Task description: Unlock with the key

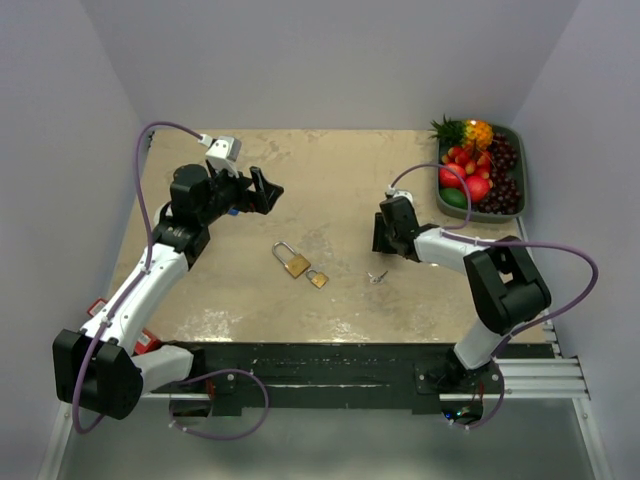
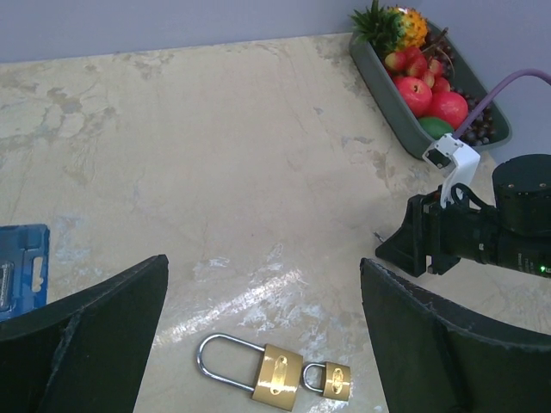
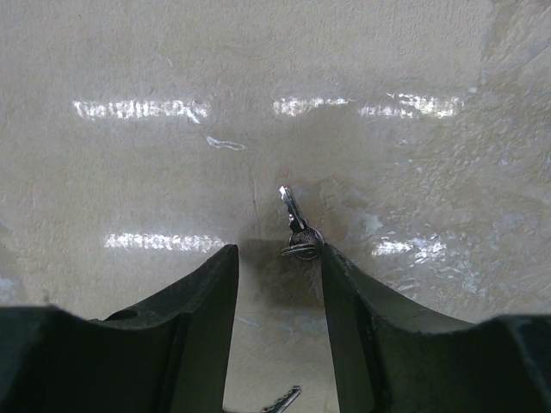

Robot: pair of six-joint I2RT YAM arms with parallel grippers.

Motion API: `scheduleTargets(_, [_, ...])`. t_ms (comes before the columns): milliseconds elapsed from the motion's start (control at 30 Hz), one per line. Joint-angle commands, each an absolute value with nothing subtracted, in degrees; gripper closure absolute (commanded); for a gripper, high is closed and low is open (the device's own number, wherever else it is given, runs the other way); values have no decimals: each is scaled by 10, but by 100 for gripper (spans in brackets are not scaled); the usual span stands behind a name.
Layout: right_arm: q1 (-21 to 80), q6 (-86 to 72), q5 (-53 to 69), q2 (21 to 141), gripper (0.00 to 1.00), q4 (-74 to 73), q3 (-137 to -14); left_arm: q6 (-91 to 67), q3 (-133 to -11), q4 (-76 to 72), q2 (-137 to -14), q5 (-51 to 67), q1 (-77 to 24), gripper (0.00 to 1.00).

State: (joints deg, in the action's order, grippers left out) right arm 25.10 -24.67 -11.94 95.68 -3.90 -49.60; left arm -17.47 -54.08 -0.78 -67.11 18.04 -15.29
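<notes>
pale grey walls point(image 1: 330, 60) close round a mottled beige table point(image 1: 330, 180), fruit tray point(image 2: 385, 86) upper right. the left claw point(image 2: 263, 275) gapes wide, a big padlock point(image 2: 277, 376) and small padlock point(image 2: 336, 381) side by side at lower centre, markings too small to read. the right claw point(image 3: 277, 258) stands parted, the key point(image 3: 297, 232) just beside one finger, mid-frame.

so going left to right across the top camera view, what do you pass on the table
black left claw → large brass padlock → small brass padlock → small silver key → dark green tray of fruit
</notes>
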Motion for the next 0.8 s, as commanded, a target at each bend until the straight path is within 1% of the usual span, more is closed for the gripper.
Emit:
scheduleTargets(0, [256,-268,-145,959,54,-43,-516,-185,-538,-35,-661,192,-153,3])
scheduleTargets(333, [255,-281,-173,982,60,-55,-526,-185,-538,-36,-659,196,-153,3])
scheduleTargets(400, [255,-283,-172,988,65,-54,-530,-185,-538,-36,-658,195,-153,3])
scheduleTargets(600, [255,-287,-173,985,71,-54,-530,-185,-538,-36,-657,194,-153,3])
scheduleTargets(733, [255,-287,-175,976,79,-56,-527,-185,-537,-36,-657,195,-152,3])
scheduleTargets(767, [255,-287,-175,972,80,-57,-527,-185,-537,-37,-657,194,-153,3])
